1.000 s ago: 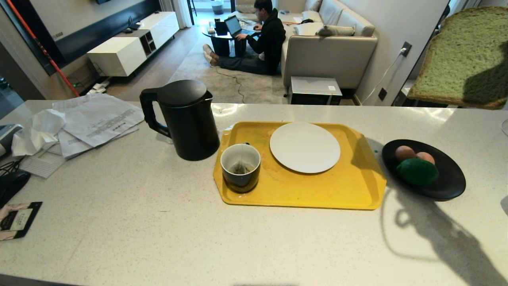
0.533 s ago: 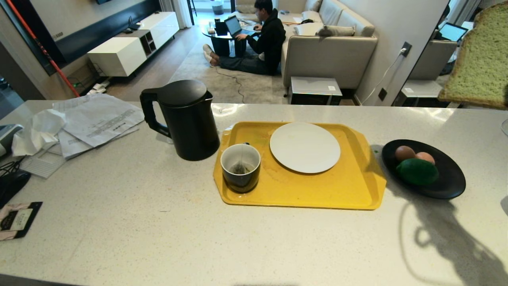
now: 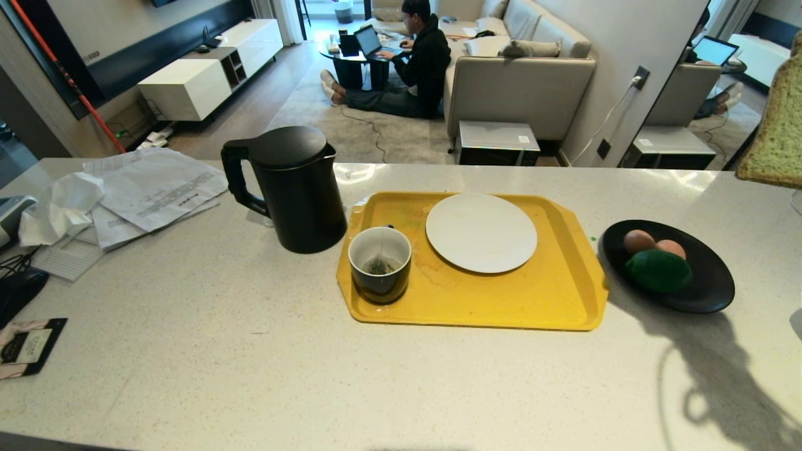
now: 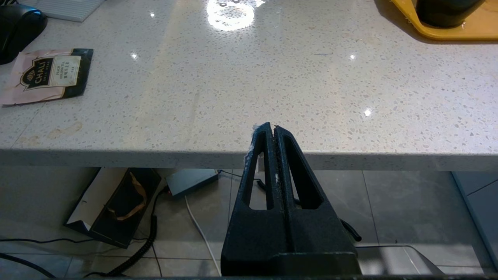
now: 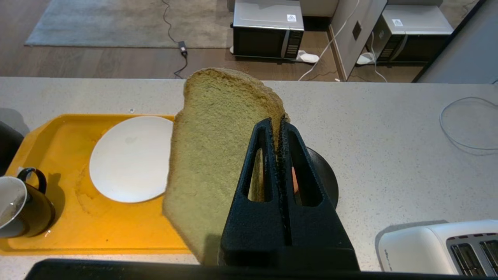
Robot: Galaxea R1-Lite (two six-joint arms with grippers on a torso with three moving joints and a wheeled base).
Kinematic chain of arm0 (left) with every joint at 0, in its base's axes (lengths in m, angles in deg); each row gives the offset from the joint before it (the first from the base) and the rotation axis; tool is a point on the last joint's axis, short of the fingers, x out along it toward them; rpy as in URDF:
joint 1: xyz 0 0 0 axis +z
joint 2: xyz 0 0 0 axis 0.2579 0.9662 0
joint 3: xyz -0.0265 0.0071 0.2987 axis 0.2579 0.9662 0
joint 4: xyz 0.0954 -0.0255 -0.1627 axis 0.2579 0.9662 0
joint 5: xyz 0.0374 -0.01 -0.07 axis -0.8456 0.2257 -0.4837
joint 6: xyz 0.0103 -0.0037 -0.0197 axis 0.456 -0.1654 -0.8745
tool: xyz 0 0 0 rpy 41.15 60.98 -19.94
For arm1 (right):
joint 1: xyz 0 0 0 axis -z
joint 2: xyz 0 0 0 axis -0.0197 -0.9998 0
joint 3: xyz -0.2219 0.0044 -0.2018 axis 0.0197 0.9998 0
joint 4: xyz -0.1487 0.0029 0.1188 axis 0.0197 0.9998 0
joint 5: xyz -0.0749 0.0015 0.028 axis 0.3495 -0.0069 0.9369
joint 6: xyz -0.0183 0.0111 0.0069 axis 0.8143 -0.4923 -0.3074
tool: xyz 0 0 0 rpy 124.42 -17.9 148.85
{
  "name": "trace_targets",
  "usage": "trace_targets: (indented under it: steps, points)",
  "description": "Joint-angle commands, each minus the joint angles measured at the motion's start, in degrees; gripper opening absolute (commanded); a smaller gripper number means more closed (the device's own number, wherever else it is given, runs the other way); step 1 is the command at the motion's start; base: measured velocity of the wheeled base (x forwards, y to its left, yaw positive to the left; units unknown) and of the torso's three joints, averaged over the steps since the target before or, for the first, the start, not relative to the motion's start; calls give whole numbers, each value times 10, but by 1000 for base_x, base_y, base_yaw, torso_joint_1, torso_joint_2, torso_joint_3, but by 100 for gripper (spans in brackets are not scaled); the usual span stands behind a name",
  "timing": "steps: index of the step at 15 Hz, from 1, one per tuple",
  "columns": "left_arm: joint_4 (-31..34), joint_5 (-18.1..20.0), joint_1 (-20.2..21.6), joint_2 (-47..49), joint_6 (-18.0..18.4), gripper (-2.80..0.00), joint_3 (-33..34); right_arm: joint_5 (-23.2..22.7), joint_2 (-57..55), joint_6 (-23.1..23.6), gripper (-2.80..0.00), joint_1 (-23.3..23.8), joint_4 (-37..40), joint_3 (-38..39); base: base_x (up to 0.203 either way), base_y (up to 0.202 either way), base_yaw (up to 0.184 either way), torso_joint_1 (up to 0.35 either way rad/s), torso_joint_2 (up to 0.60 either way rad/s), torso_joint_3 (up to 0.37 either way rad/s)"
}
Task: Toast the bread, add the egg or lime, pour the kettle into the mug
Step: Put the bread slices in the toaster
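Right claw (image 5: 277, 125) of ours is clamped on the bread (image 5: 218, 155), holding it up over the counter (image 5: 369, 128) between tray (image 5: 58, 217) and toaster (image 5: 439, 245). Left claw (image 4: 271, 130) sits pinched shut, empty, at the counter's edge.

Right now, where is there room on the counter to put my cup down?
The counter is bare in front of the kettle and yellow tray. It's crowded at the far left, with papers and a tea packet.

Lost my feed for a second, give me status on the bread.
Right gripper shut on bread, held in the air above the counter. Left gripper shut, empty, parked at counter edge. Toaster slots unobstructed.
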Motion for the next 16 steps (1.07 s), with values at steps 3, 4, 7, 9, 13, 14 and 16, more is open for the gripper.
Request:
trace_targets:
  steps: [3, 4, 7, 9, 13, 14, 16]
  points:
    - [0, 0, 0, 0, 0, -280, 0, 1, 12, 1, -280, 0, 1, 31, 0, 0, 0, 0, 0, 0]
    - [0, 0, 0, 0, 0, -280, 0, 1, 19, 1, -280, 0, 0, 40, 0, 0, 0, 0, 0, 0]
    - [-1, 0, 1, 0, 0, -280, 0, 1, 30, 1, -280, 0, 0, 67, 0, 0, 0, 0, 0, 0]
    - [0, 0, 1, 0, 0, -280, 0, 0, 49, 1, -280, 0, -1, 83, 0, 0, 0, 0, 0, 0]
    - [0, 0, 0, 0, 0, -280, 1, 0, 55, 6, -280, 0, -1, 85, 0, 0, 0, 0, 0, 0]
    - [-1, 0, 0, 0, 0, -280, 0, 0, 55, 5, -280, 0, -1, 86, 0, 0, 0, 0, 0, 0]
    - [0, 0, 0, 0, 0, -280, 0, 0, 46, 6, -280, 1, -1, 86, 0, 0, 0, 0, 0, 0]
